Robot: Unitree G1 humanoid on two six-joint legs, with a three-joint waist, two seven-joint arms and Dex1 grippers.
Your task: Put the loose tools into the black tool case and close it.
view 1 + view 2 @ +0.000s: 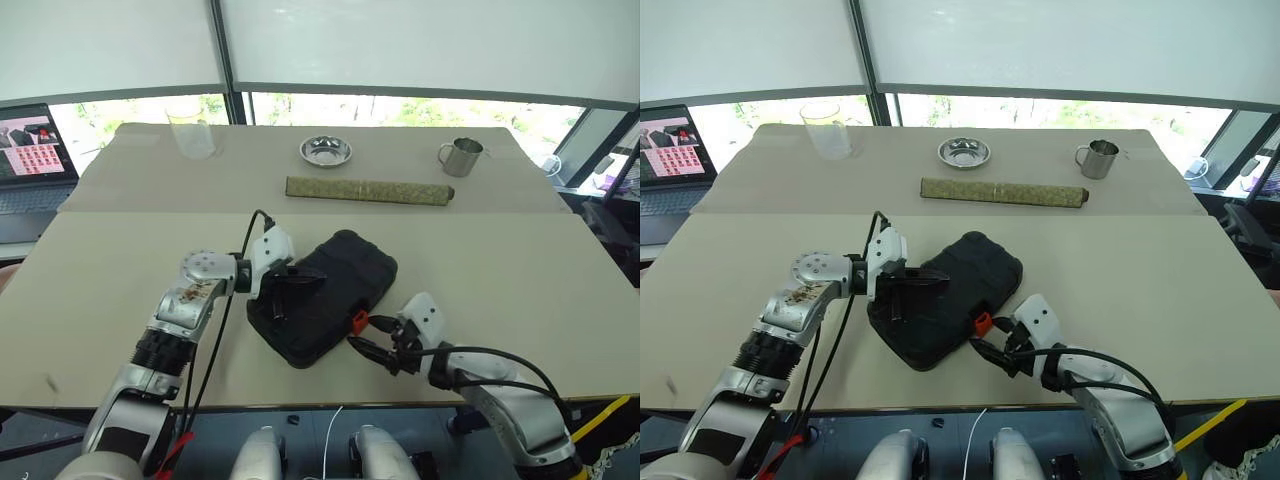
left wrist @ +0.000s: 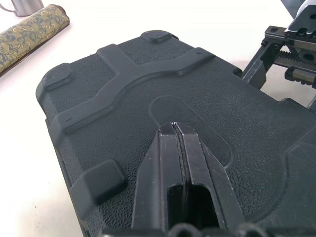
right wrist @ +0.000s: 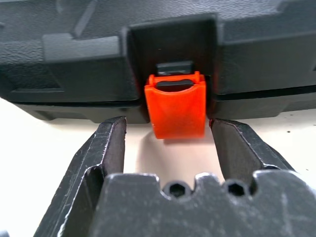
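Near the lower centre of the head view, the black tool case (image 1: 325,297) is lying closed on the table (image 1: 520,280), and the left gripper (image 1: 283,287), its fingers pressed together with nothing between them, is bearing down on the lid, probably to keep the halves shut. At the case's near edge the right gripper (image 3: 168,136) is standing partly open, its fingers either side of the small orange latch (image 3: 176,111) without pinching it, seemingly lined up to snap it home. Farther back, toward the upper part of the frame, a rolled mat (image 1: 368,190), a steel bowl (image 1: 325,151), a metal mug (image 1: 460,157) and a glass (image 1: 190,128) are sitting well apart from the case, obstructing nothing.
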